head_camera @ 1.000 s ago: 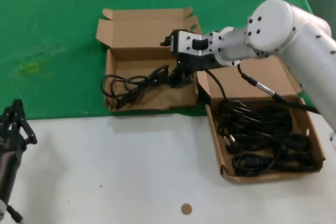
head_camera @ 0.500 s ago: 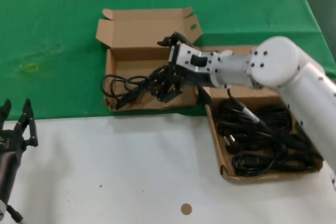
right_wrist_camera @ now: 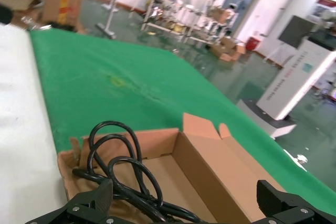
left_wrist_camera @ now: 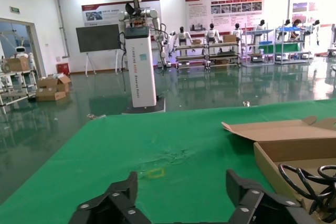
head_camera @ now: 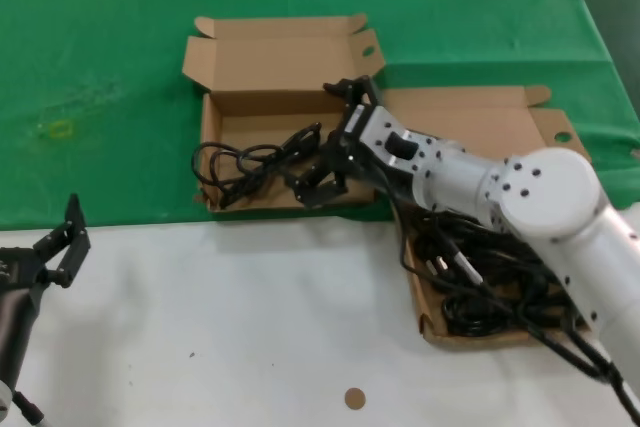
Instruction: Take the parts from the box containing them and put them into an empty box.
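Trouble is most likely at the near-left wall of the wider box (head_camera: 290, 127), judging from how things lie. The left hand (head_camera: 62, 247) waits well off to the left over the white surface (head_camera: 250, 327), fingers spread and holding nothing, so it plays no part for now.

The delivered cord (head_camera: 255, 165) lies in the wider box just left of the right hand (head_camera: 322, 179). Its long axis runs roughly across the tray, rising slightly toward the hand, with the plug end nearest the hand and the loose loops at the far end. Those loops rest against the left wall, inside the box. If another bundle lands on top, or the hand drags a loop as it draws away, I judge the cord could slide out over that low wall.

The right hand sits low over the near-right corner of that box, fingers apart and gripping nothing; the right wrist view shows both fingertips wide with the cord's loops (right_wrist_camera: 123, 166) between and beyond them. A finger could hook a loop on the way up and lift the cord back out.

To the right of the hand, the longer box (head_camera: 500, 227) holds the remaining cords (head_camera: 500, 287), piled and tangled, lying mostly across the tray. The arm's own cable trails over them, so a snag there could pull several bundles at once, or shift the light box.
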